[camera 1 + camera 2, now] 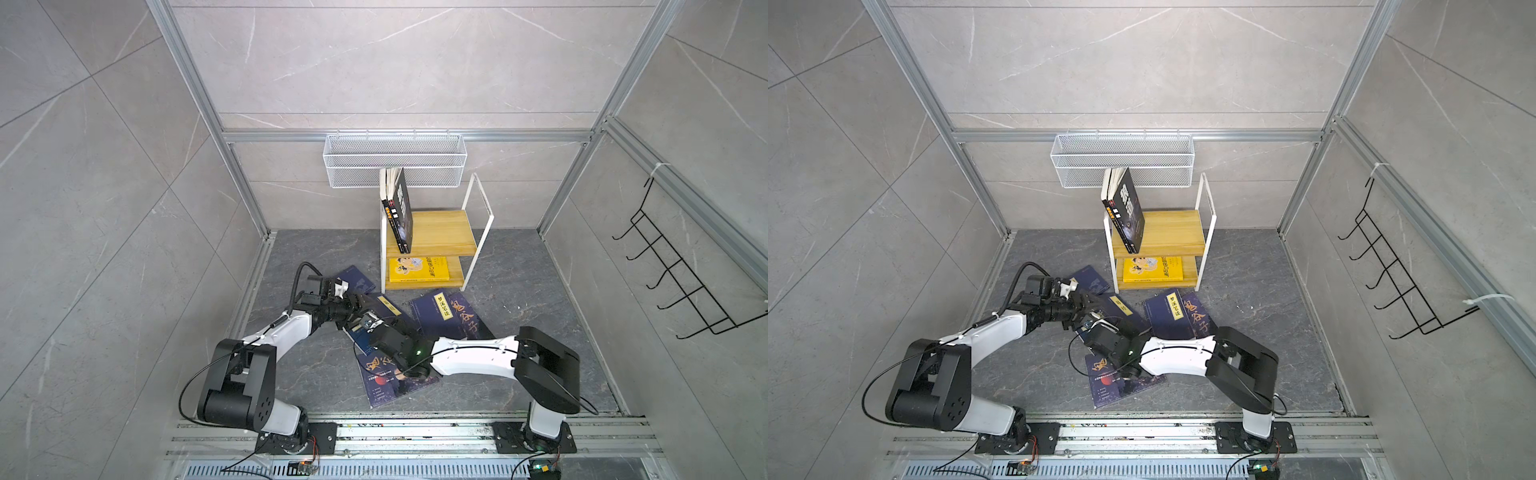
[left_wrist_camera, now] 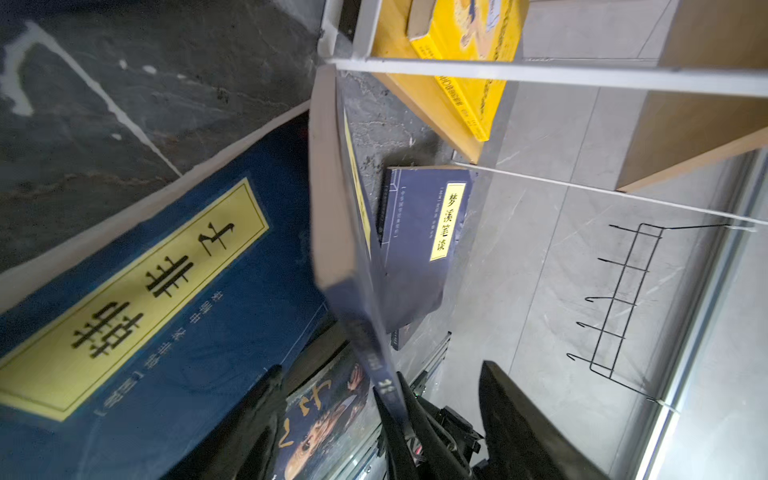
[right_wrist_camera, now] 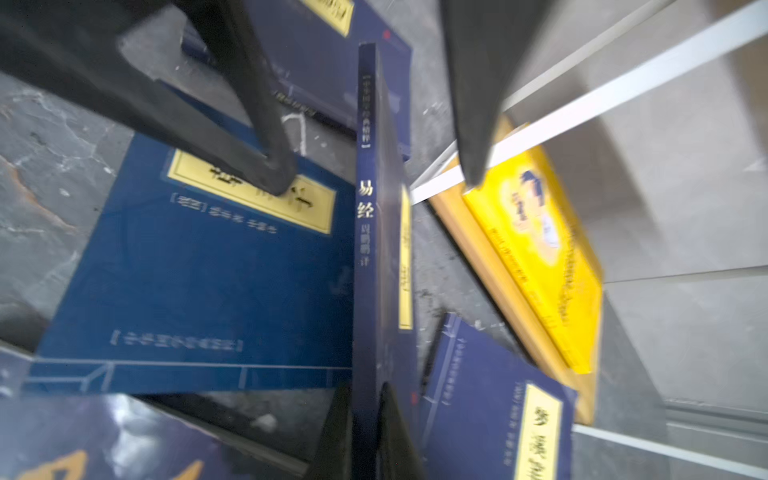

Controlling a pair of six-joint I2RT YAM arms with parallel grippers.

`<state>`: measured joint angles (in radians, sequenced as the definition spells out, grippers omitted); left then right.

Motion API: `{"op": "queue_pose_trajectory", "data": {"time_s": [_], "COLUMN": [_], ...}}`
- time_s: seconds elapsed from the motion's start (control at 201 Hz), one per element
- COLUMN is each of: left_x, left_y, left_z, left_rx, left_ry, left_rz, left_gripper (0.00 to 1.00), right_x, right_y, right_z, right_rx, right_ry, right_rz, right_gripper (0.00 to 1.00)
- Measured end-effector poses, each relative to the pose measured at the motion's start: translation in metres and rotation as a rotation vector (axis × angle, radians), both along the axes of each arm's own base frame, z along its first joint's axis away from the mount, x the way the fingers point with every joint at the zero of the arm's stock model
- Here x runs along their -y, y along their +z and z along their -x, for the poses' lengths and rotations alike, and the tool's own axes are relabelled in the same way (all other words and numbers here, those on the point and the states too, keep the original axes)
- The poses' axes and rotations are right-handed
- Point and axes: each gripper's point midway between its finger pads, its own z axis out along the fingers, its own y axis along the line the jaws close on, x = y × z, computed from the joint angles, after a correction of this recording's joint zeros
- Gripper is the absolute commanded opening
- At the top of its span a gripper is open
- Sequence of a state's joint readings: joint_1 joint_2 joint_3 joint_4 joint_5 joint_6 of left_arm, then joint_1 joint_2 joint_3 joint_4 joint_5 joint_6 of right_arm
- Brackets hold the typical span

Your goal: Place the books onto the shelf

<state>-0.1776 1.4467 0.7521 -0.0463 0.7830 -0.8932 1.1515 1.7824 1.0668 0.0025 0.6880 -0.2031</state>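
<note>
While the right jaws pinch shut on a navy book [image 3: 365, 208] standing on edge at mid-frame in both top views, the left jaws gape wide either side of it, gripping nothing; the shelf [image 1: 432, 232] stands just above.

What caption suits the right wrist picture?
Right gripper pinches a thin navy-blue paperback book on edge; open left gripper straddles it.

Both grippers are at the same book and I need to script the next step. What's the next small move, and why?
Probably close the left gripper on the book first. Its jaws stand open on either side of the navy book, which the right gripper pinches on edge above the floor books. Once the left has hold of the book, the right gripper could let go and back away.
</note>
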Motion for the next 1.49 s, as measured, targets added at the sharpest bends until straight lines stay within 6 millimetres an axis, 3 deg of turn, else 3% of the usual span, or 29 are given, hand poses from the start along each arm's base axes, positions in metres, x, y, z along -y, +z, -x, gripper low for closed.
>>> {"op": "queue_pose_trajectory", "data": {"time_s": [0.139,0.259,0.503,0.677,1.016,1.135,1.165,1.22,1.295,1.38,1.494], "left_x": [-0.015,-0.013,-0.009,-0.009,-0.007,-0.007,-0.007,-0.007,-0.009,-0.013,-0.022], "left_y": [0.010,0.017,0.025,0.023,0.021,0.022,0.022,0.023,0.026,0.035,0.045], "left_z": [-0.009,-0.008,-0.008,-0.011,-0.013,-0.013,-0.013,-0.012,-0.010,-0.009,-0.012], "left_rx": [0.005,0.012,0.012,-0.002,-0.024,-0.031,-0.027,-0.021,-0.005,0.029,0.061], "left_ry": [0.034,0.017,0.007,0.011,0.018,0.023,0.023,0.025,0.030,0.041,0.076], "left_rz": [0.028,0.063,0.107,0.122,0.139,0.146,0.146,0.145,0.143,0.143,0.154], "left_gripper": [0.87,0.88,0.86,0.69,0.04,0.00,0.00,0.00,0.00,0.00,0.00], "right_x": [0.013,0.024,0.015,0.010,0.001,0.000,0.000,0.000,-0.002,-0.009,-0.023], "right_y": [0.023,0.028,0.034,0.035,0.047,0.046,0.046,0.046,0.047,0.056,0.062], "right_z": [-0.003,0.000,0.014,0.026,0.035,0.037,0.036,0.037,0.038,0.042,0.048], "right_rx": [0.075,0.117,0.196,0.231,0.283,0.287,0.288,0.290,0.299,0.330,0.372], "right_ry": [0.033,0.094,0.265,0.372,0.460,0.466,0.466,0.464,0.450,0.433,0.397], "right_rz": [-0.059,-0.068,-0.066,-0.074,-0.086,-0.076,-0.074,-0.070,-0.061,-0.048,-0.028], "right_gripper": [0.00,0.00,0.00,0.00,0.00,0.00,0.06,0.27,0.41,0.53,0.59]}}
